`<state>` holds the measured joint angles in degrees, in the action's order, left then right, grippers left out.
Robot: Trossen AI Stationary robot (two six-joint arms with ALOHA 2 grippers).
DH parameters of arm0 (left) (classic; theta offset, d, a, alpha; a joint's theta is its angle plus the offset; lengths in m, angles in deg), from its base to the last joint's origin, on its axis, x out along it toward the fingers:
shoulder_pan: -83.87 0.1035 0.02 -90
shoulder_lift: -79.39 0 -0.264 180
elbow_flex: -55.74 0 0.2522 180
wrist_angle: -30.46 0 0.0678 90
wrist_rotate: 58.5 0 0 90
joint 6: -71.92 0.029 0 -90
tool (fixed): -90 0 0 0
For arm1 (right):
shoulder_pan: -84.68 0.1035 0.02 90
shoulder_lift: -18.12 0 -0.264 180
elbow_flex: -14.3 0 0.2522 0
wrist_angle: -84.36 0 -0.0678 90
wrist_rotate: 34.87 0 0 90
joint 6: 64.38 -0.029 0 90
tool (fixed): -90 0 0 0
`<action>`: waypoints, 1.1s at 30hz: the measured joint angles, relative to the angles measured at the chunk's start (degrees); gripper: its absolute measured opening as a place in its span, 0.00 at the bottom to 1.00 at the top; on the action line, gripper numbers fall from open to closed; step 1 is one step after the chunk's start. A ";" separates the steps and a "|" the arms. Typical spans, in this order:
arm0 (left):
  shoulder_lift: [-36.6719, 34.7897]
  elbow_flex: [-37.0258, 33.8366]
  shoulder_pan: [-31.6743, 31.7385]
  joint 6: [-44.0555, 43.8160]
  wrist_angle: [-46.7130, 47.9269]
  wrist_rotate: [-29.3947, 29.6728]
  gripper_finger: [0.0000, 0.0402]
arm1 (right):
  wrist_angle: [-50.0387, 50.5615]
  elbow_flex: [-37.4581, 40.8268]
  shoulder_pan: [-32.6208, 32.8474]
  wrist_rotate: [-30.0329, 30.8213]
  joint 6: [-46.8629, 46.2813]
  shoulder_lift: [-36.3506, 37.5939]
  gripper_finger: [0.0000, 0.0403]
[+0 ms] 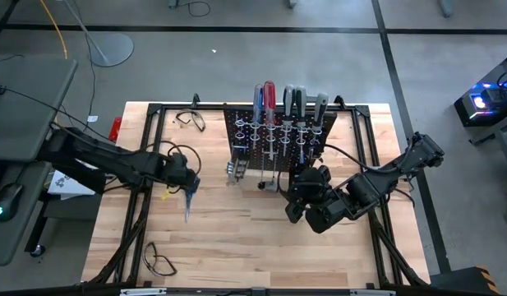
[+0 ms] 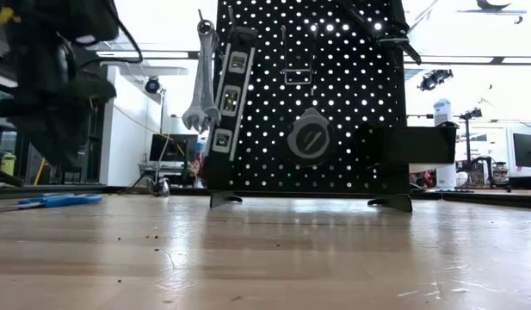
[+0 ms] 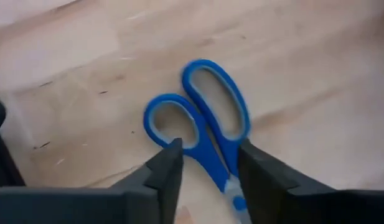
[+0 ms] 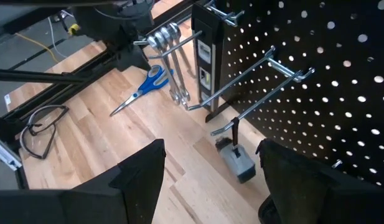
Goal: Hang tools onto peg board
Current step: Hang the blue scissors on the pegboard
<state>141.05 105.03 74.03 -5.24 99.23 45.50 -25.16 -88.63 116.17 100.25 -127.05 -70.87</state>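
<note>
We see the left gripper [image 3: 207, 168] low over the bench [image 1: 237, 238], its fingers [image 3: 167, 171] spread apart on either side of the blue-handled scissors [image 3: 207, 124], which lie flat on the wood with their loops just beyond the fingertips. The right gripper [image 4: 207, 180] hovers with fingers partly open facing the peg board [image 4: 304, 81]; silver wrenches [image 4: 173, 68] hang from a hook beyond them, and a grey-handled tool [image 4: 235, 158] lies on the bench between them, at the board's foot.
</note>
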 joint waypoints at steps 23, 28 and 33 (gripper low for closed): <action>23.08 0.18 4.97 -21.32 -8.16 -0.06 0.53 | 1.39 0.00 0.00 -1.04 2.74 0.00 0.62; 25.38 0.48 4.05 -21.46 -8.45 1.07 0.49 | 1.51 0.00 0.04 -2.34 2.73 0.00 0.62; 26.86 0.57 1.66 -18.79 -9.07 2.76 0.40 | 1.76 0.00 0.04 -3.35 2.73 0.00 0.62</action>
<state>167.91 105.60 75.69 -24.03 90.16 48.26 -23.40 -88.63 116.21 96.91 -124.32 -70.87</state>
